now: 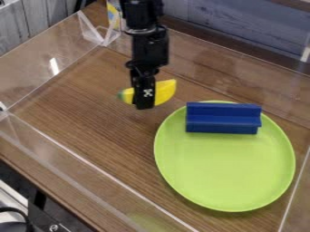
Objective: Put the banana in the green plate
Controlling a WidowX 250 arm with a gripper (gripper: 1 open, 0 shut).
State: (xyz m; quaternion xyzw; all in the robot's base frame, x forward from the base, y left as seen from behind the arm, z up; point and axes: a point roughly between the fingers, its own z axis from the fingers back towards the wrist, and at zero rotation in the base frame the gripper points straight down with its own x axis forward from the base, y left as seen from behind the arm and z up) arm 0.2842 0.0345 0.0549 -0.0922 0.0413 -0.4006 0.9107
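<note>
The small yellow banana hangs just above the wooden table, left of the green plate. My gripper points almost straight down and is shut on the banana, which sticks out to the right of the black fingers. The large round lime-green plate lies at the lower right. The banana is still outside the plate's rim, a short way up and left of it.
A blue rectangular block lies on the upper part of the plate. Clear plastic walls fence the wooden table on the left, back and front. Bare wood lies between the banana and the plate.
</note>
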